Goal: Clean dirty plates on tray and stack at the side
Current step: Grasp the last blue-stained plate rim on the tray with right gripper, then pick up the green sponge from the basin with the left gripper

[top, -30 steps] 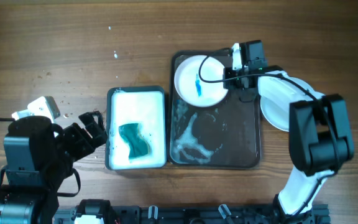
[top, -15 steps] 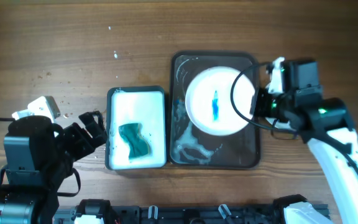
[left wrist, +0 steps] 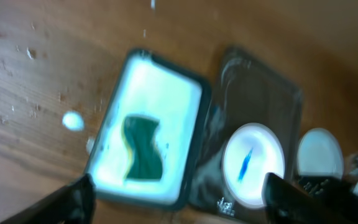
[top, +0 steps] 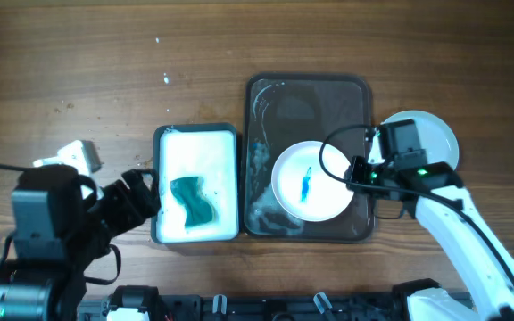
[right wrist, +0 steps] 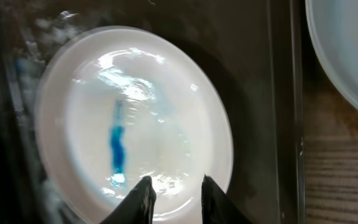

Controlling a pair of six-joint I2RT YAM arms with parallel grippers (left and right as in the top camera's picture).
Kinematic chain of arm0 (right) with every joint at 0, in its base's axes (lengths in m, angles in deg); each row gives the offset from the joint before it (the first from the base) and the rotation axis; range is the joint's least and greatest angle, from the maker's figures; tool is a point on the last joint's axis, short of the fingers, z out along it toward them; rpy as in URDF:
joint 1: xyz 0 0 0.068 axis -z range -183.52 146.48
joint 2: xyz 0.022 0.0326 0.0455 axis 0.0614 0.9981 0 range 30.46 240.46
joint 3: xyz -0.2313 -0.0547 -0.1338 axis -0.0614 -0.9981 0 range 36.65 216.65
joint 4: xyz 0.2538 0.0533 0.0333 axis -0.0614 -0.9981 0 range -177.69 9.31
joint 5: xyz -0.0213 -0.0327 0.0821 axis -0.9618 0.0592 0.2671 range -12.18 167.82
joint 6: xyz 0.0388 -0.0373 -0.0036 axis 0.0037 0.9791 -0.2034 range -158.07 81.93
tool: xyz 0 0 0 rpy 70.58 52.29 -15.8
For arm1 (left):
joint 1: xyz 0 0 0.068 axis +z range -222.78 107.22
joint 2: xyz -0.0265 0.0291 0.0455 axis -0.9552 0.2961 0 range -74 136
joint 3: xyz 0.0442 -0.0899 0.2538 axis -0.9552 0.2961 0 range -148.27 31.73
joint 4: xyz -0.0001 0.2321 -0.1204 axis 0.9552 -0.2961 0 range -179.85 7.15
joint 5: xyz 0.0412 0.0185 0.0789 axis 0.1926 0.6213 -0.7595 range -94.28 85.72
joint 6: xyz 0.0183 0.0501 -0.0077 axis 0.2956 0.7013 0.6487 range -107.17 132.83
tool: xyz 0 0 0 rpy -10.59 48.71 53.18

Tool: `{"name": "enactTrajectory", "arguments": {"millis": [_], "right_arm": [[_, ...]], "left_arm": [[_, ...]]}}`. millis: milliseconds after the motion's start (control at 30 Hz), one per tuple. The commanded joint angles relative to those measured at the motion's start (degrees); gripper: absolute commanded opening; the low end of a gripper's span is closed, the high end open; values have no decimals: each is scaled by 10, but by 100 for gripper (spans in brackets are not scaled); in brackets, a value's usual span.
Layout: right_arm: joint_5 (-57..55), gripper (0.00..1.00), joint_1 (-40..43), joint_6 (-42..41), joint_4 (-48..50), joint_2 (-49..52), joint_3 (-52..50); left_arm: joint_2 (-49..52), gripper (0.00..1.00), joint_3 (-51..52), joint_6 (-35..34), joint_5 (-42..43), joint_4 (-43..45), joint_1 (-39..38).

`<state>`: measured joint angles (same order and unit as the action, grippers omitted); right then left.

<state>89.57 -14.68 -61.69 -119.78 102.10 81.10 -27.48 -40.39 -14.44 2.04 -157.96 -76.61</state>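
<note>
- The dirty plate (top: 293,187) lies flat in the dark tray (top: 306,102), at the tray's 6 o'clock end, with a blue streak (top: 307,181) across its middle.
- The right gripper (top: 357,174) sits at the plate's 3 o'clock rim. In the right wrist view its fingers (right wrist: 143,198) stand a little apart over the plate's near edge. Whether they pinch the rim cannot be told.
- A clean plate (top: 431,134) rests on the table (top: 105,62) at the tray's 3 o'clock side, partly under the right arm.
- A white basin (top: 172,152) holding a green sponge (top: 194,201) sits just beside the tray at 9 o'clock.
- The left gripper (top: 141,192) hangs at the basin's 9 o'clock side, fingers spread wide and holding nothing.
</note>
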Motion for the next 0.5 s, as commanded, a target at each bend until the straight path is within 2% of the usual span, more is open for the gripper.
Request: {"name": "enactTrajectory", "arguments": {"millis": [0,67,167,233,300,367,467], "right_arm": [[22,27,1,59,-32,-64,62],[23,28,1,59,-40,-97,63],[23,28,1,61,-57,-114,63],[23,28,1,60,-64,-108,63],[23,28,1,60,-68,-99,63],[23,28,1,59,-70,-85,63],[23,28,1,55,-75,-73,63]], "left_arm": [[45,72,87,-3,33,-11,-12],[75,69,163,-23,37,8,-13],[139,63,259,-39,99,90,-13],[192,60,292,-65,120,139,-13],[249,57,299,-62,105,181,-23],[312,63,299,-63,89,223,-55],[364,66,299,-63,70,266,-90]]}}
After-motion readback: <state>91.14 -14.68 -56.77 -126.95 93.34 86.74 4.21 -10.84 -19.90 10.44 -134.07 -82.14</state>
